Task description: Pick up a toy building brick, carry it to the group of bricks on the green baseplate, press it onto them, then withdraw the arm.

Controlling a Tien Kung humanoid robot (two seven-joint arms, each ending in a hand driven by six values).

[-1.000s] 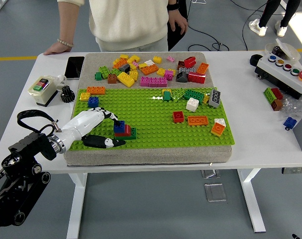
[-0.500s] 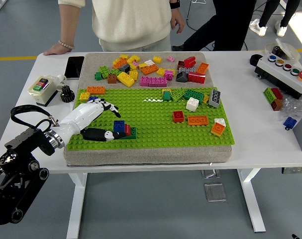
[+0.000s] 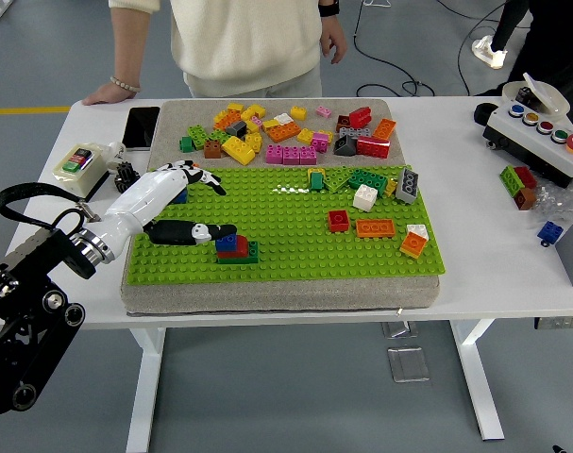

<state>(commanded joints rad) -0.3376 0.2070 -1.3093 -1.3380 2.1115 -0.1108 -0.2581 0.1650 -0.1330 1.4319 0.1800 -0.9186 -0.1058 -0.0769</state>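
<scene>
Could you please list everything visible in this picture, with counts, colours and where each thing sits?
Table: one, white, spanning the view.
Pad: one, grey, under the baseplate.
Green baseplate: one, on the pad's near part.
Brick stack: one, blue and red on green, baseplate's near left.
Loose bricks: many, mixed colours, piled on the pad's far part.
Scattered bricks: several, on the baseplate's right half.
Phone: one, black, far left.
Button box: one, white with coloured buttons, far right.
Small switch box: one, cream, left.
People: two, one in black partly visible at the far right, one in a cream jumper, at the far side, hand resting on the table.
Left hand: white and black, open, over the baseplate's left.
</scene>
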